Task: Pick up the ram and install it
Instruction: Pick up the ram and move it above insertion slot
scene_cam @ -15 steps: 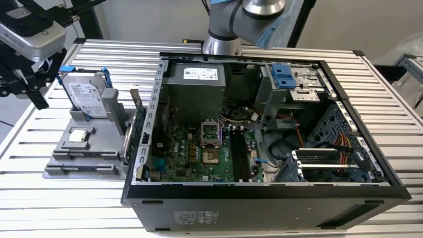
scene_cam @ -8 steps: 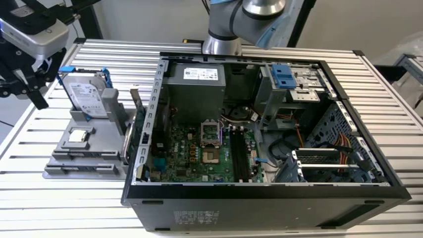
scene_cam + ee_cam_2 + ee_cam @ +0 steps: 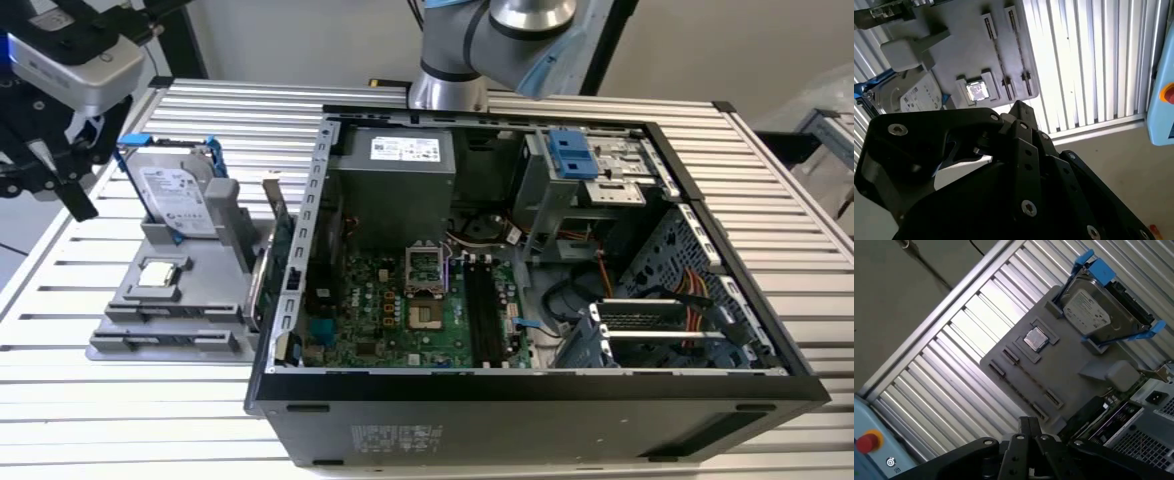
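Gripper [image 3: 80,200] hangs high at the exterior view's left, over the table [image 3: 134,410] edge and pointing almost straight down; in the first wrist view the gripper [image 3: 1030,426] is closed on nothing. Open slats lie between fixture and table edge, and the case [image 3: 534,390] sits just beside the fixture's other side. Fixture holds drive [image 3: 180,195] upright and chip [image 3: 160,272] flat; an expansion card stands on edge along the side nearest the case.

exterior view: raised, looks down on the open computer case [image 3: 534,395] and grey fixture [image 3: 147,330], mid range.
wrist views: both look down on the fixture, closer.
shared: fixture, hard drive [image 3: 180,195], slatted table [image 3: 107,420].
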Available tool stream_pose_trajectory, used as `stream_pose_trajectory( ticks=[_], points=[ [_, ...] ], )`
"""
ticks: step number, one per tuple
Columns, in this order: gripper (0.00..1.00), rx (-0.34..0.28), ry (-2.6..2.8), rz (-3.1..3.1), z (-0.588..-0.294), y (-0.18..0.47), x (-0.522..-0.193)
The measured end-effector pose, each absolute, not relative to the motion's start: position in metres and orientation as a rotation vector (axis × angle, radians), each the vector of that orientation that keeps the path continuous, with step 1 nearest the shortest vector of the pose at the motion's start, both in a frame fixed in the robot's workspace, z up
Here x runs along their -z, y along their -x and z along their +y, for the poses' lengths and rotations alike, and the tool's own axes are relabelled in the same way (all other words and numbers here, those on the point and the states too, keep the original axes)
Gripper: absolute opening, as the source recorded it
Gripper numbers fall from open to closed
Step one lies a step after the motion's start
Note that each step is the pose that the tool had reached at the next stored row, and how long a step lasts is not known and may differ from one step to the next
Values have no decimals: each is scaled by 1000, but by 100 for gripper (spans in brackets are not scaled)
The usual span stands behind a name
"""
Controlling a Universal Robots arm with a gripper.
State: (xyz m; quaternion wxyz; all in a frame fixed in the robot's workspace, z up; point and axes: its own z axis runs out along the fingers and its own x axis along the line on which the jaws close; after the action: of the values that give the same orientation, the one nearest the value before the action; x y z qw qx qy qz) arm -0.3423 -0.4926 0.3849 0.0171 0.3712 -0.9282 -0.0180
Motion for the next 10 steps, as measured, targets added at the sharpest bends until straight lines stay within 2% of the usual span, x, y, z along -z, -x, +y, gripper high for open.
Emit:
stream_pose_trajectory(
  ticks=[10],
  points=[
    [0,54,-1265,-2836,-493,342,-385]
  ],
)
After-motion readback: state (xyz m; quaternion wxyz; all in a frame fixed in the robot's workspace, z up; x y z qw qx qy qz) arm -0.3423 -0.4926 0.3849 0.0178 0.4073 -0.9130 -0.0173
